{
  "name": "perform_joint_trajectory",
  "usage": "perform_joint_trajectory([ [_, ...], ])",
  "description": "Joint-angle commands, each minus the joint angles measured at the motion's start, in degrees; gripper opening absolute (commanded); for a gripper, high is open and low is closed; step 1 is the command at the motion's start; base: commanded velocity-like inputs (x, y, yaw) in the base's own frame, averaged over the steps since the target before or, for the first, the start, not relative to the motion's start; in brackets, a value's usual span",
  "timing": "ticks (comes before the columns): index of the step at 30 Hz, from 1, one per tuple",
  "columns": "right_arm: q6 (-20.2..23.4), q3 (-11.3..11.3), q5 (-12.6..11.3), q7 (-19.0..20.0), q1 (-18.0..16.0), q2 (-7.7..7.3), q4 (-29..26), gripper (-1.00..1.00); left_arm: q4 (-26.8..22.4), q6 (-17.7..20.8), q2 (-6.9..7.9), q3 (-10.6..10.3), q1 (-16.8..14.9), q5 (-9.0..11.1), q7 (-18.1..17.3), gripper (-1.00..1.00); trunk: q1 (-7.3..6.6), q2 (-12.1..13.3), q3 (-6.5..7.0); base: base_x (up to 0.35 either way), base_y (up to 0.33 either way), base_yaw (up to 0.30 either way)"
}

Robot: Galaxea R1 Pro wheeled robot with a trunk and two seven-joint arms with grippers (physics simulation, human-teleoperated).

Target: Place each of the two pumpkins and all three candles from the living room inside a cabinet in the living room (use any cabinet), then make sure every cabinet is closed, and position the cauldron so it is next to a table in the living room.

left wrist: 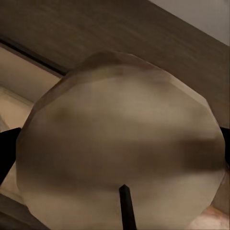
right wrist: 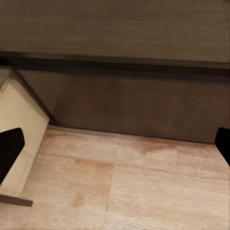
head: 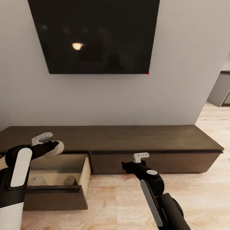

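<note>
A large black wall screen (head: 95, 35) is mounted above a long, low dark-brown cabinet (head: 143, 137). The cabinet's left drawer (head: 64, 182) is pulled open, and two candles (head: 69, 180) are seen standing inside on its pale wood floor. Above that drawer, a third candle (left wrist: 120, 148) is pinched by the left gripper (head: 54, 147). The right gripper (right wrist: 115, 143), its fingers spread and empty, is held over the wooden floor (head: 127, 204) before the closed drawer front.
</note>
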Motion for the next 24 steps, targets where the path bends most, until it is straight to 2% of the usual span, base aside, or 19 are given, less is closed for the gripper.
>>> perform_joint_trajectory([
  [1,0.2,0.1,-0.6,-0.6,-0.1,0.01,-0.1,1.00,0.0,0.1,0.06,0.0,0.0,0.6,0.5,-1.00,0.00,0.0,-0.05,0.098,0.313,0.008],
  [6,0.1,0.2,-0.6,-0.6,-0.1,0.04,-0.1,1.00,0.0,0.1,0.11,0.0,0.0,0.6,0.5,-1.00,0.00,0.0,-0.05,0.051,0.316,0.004],
  [8,-1.2,0.1,-0.6,-0.7,-0.2,0.08,-0.2,1.00,0.0,0.1,0.12,0.0,0.0,0.6,0.1,-1.00,0.00,0.0,-0.05,0.006,0.243,0.000],
  [17,-7.0,-0.1,-0.6,-0.7,-0.3,-0.02,-0.2,1.00,0.0,0.1,0.26,0.0,0.0,0.6,-0.2,-1.00,0.00,0.0,-0.05,0.009,0.054,0.000],
  [24,-9.0,0.2,-0.6,-0.4,-0.3,0.01,-0.2,1.00,0.0,0.1,2.04,0.0,0.2,0.6,-0.2,-1.00,0.00,0.0,-0.05,0.169,0.195,0.000],
])
